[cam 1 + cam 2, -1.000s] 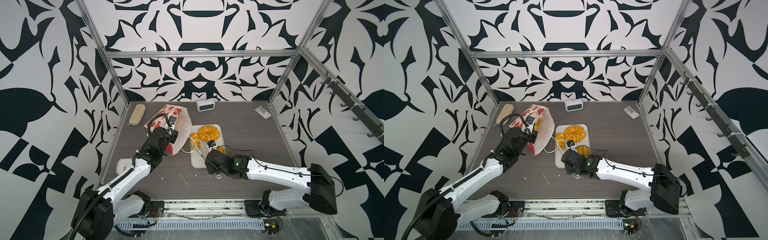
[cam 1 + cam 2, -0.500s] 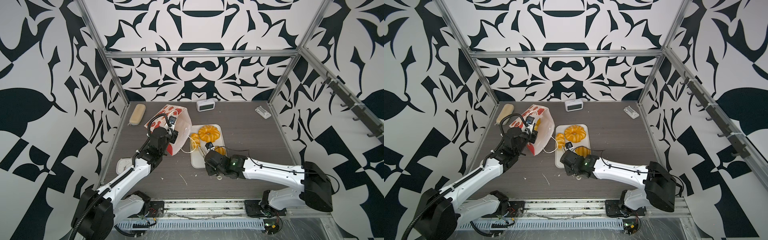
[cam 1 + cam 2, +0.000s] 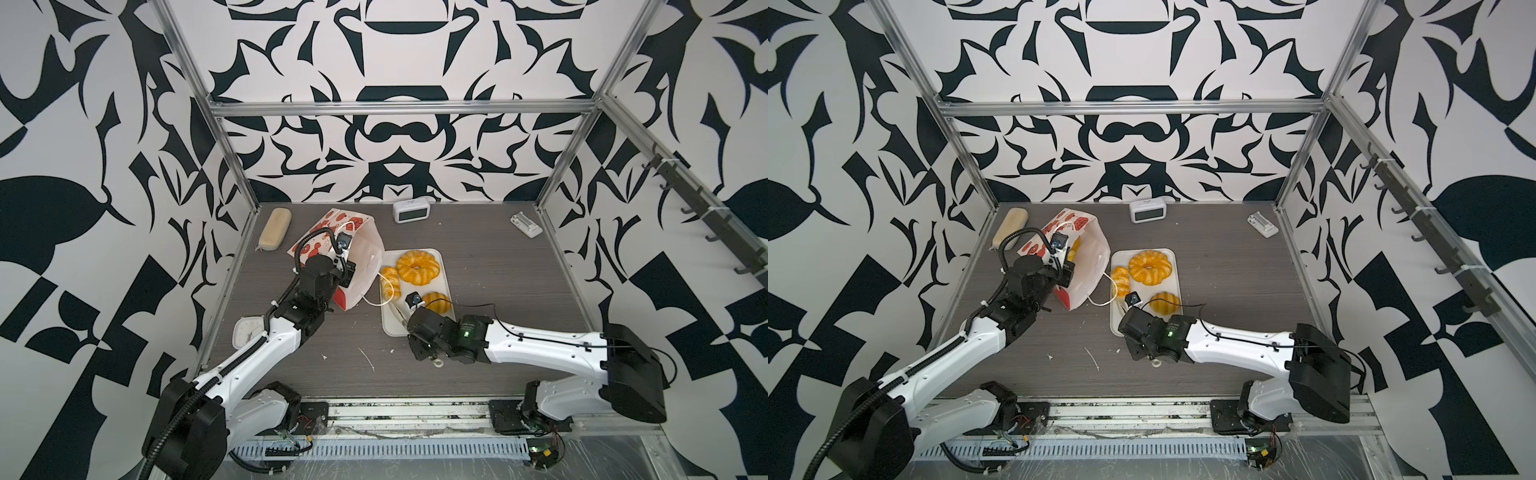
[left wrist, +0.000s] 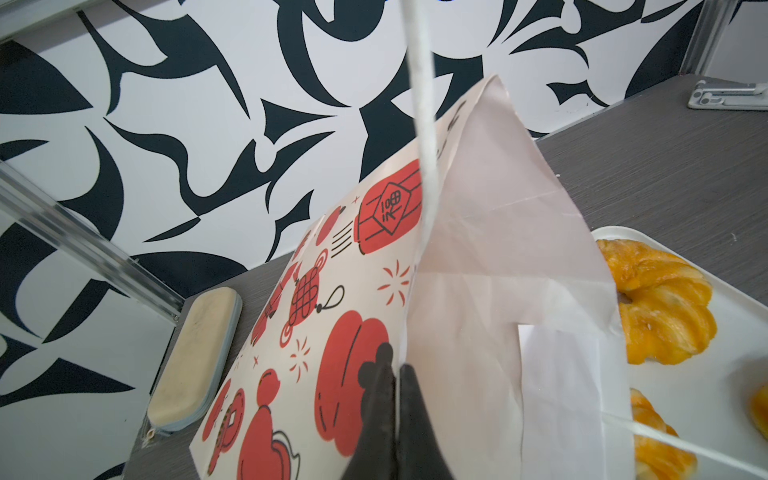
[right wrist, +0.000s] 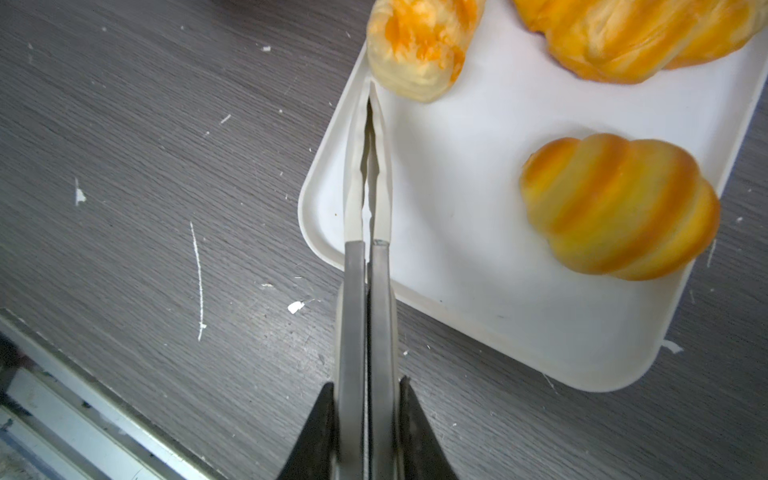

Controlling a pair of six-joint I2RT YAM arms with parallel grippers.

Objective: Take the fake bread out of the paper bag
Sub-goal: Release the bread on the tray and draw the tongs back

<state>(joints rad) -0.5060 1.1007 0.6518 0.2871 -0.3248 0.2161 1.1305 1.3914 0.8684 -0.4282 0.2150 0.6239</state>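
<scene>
Right claw [image 5: 366,384] squeezed tongs [image 5: 368,187] shut, tips empty, with three pieces of toy bread [image 5: 619,208] just ahead on a tray [image 5: 478,311]. Left claw [image 4: 395,365] pinched the rim of the paper bag [image 4: 498,270]; another piece [image 3: 1074,250] lay inside beyond it, likely light, squashy, slick, best gripped mid-body.

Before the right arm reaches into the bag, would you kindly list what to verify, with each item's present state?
1. Left gripper pinching the paper bag at its rim: ok.
2. Bag mouth open towards the tray: ok.
3. Tongs clamped in the right gripper, tips together and empty: ok.
4. Fake bread inside the bag: ok, a yellow piece shows in a top view; how many, cannot tell.
5. Cord handle clear of the tongs' path: not ok, it lies across the croissant on the tray.
</scene>
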